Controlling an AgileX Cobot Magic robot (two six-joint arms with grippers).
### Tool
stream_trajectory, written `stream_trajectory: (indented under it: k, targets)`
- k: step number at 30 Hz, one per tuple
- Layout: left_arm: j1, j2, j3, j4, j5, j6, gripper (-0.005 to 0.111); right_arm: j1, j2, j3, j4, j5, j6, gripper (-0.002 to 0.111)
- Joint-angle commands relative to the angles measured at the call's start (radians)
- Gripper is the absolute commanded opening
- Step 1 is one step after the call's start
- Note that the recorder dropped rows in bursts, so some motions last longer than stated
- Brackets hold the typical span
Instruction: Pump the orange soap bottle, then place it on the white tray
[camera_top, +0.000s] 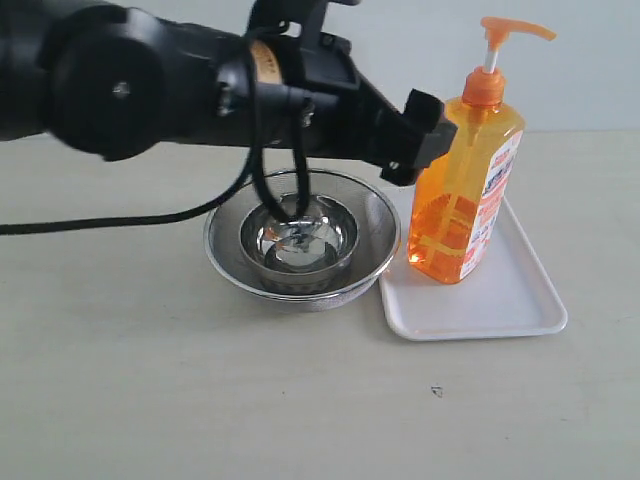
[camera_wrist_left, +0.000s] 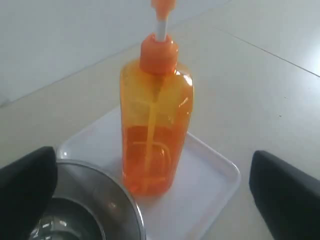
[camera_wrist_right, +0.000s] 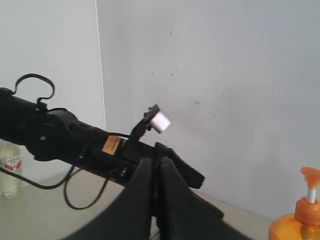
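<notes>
Your left gripper (camera_top: 418, 145) was spread wide and held nothing. Its arm reached in from the left, above the nested steel bowls (camera_top: 300, 240), and the fingers were level with the shoulder of the orange soap bottle (camera_top: 465, 190). In the left wrist view the bottle stood ahead of the open fingers, not between them, so I judged it close but ungripped. It stood upright on the near left part of the white tray (camera_top: 500, 300), just right of the bowls, with its pump head (camera_top: 515, 28) up on its white stem.

Your right gripper (camera_wrist_right: 156, 200) was clenched on nothing, raised and well apart from the tray.

With the bottle on the tray, the placing step looked done; you could not tell from these views whether the pump had been pressed. If it had not, you needed to steady the body and push the head straight down. If it had, you needed to draw the left arm back leftward without brushing the tall bottle.
</notes>
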Motion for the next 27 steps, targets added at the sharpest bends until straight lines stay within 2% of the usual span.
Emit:
stream_trajectory:
  k: [1, 10, 15, 18, 19, 20, 22, 23, 24, 25, 27]
  targets:
    - [-0.004, -0.139, 0.142, -0.026, -0.002, -0.047, 0.097, -0.002, -0.007, 0.005, 0.004, 0.001, -0.001, 0.001]
    - [-0.004, -0.402, 0.487, -0.026, -0.005, -0.215, 0.097, -0.002, -0.007, 0.005, 0.004, 0.001, -0.001, 0.001]
    - [0.013, -0.492, 0.545, -0.006, 0.032, -0.257, 0.097, -0.002, -0.007, 0.005, 0.004, 0.004, -0.001, 0.001]
    - [0.052, -0.544, 0.545, -0.008, 0.096, -0.257, 0.096, -0.002, -0.007, 0.005, 0.004, 0.001, -0.001, 0.001]
    - [0.069, -0.572, 0.545, -0.01, 0.13, -0.257, 0.09, -0.002, -0.007, 0.005, 0.004, 0.001, -0.001, 0.001]
    - [0.071, -0.594, 0.545, -0.01, 0.16, -0.257, 0.08, -0.002, -0.007, 0.005, 0.004, 0.001, -0.001, 0.001]
    - [0.071, -0.648, 0.545, -0.01, 0.198, -0.257, 0.048, -0.002, -0.007, 0.005, 0.004, 0.001, -0.001, 0.001]
    - [0.071, -0.679, 0.545, -0.01, 0.215, -0.257, 0.026, -0.002, -0.007, 0.005, 0.004, 0.001, -0.001, 0.001]
    - [0.071, -0.698, 0.545, -0.01, 0.225, -0.257, 0.011, -0.002, -0.007, 0.005, 0.004, 0.001, -0.001, 0.001]
    - [0.071, -0.708, 0.545, -0.005, 0.225, -0.251, 0.005, -0.002, -0.007, 0.005, 0.004, 0.001, -0.001, 0.001]
    - [0.071, -0.722, 0.545, 0.009, 0.225, -0.245, 0.005, -0.002, -0.007, 0.005, 0.004, 0.001, -0.001, 0.001]
